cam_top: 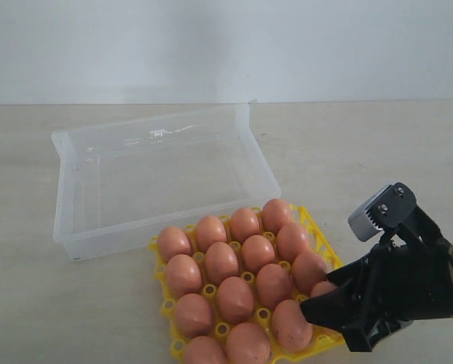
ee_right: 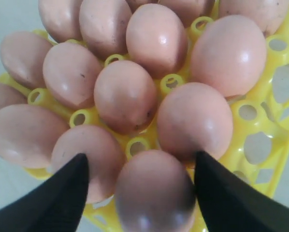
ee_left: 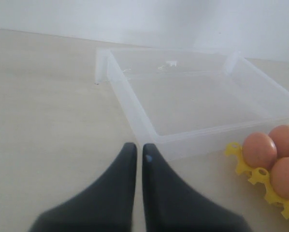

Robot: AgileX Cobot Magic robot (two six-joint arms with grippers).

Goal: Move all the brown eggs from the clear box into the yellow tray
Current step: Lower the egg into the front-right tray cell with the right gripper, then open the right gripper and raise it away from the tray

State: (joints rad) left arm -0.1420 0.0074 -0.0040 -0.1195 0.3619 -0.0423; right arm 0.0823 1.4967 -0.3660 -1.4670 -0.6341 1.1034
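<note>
The clear box point(cam_top: 82, 171) stands with no eggs in it, just behind the yellow tray point(cam_top: 315, 231). Several brown eggs point(cam_top: 235, 298) fill the tray's cups. My right gripper point(cam_top: 317, 305) is low over the tray's near right corner. In the right wrist view it point(ee_right: 140, 159) is open and straddles one egg point(ee_right: 154, 195) seated in a corner cup; one finger touches the shell, the other stands off it. My left gripper point(ee_left: 139, 149) is shut on nothing, well above the table in front of the box's wall point(ee_left: 135, 113), and is out of the exterior view.
Bare beige table surrounds the box and tray, with a white wall behind. In the left wrist view a tray corner point(ee_left: 241, 163) with three eggs point(ee_left: 259, 150) lies to one side of the box. An unfilled tray cup point(ee_right: 260, 145) shows beside the right finger.
</note>
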